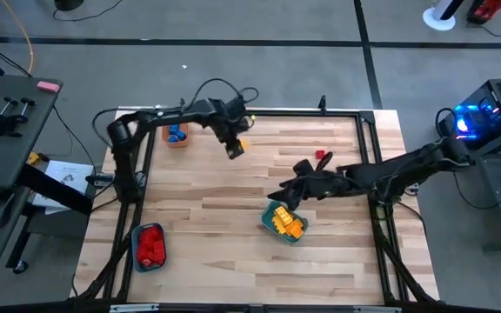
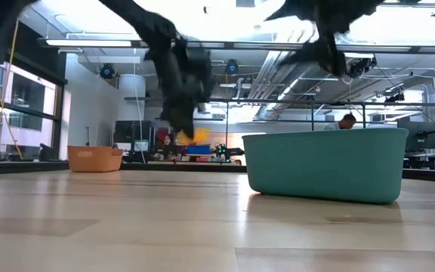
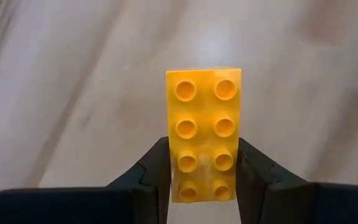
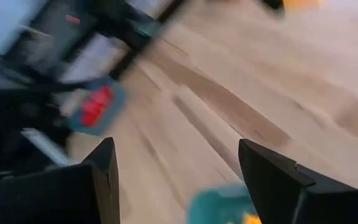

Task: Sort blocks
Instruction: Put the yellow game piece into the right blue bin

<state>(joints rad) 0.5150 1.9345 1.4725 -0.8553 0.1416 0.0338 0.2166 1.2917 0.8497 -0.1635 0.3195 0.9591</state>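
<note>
My left gripper (image 1: 235, 149) is over the far middle of the table, shut on a yellow two-by-four brick (image 3: 204, 124), which also shows in the low view as the yellow brick (image 2: 200, 136). My right gripper (image 1: 281, 193) hangs open above the teal tray (image 1: 272, 211) holding yellow bricks (image 1: 289, 225). Its fingers (image 4: 104, 171) are wide apart and touch nothing. A single red brick (image 1: 322, 157) lies on the table right of centre. An orange tray (image 1: 177, 139) holds blue bricks (image 1: 176, 133). A second teal tray (image 1: 136, 248) holds red bricks (image 1: 151, 245). My left gripper pinches the yellow brick between its two fingers (image 3: 151, 171), one on each long side at the brick's end nearer the wrist (image 3: 204, 183). The studded face is turned toward the wrist camera. The brick sticks out past the fingertips and is lifted clear of the table.
Black frame rails (image 1: 372, 148) run along the table's edges. Bare wood (image 1: 216, 217) lies between the trays. In the low view the teal tray (image 2: 323, 162) stands close in front, the orange tray (image 2: 95, 159) far back. A person (image 2: 346, 121) shows in the room beyond.
</note>
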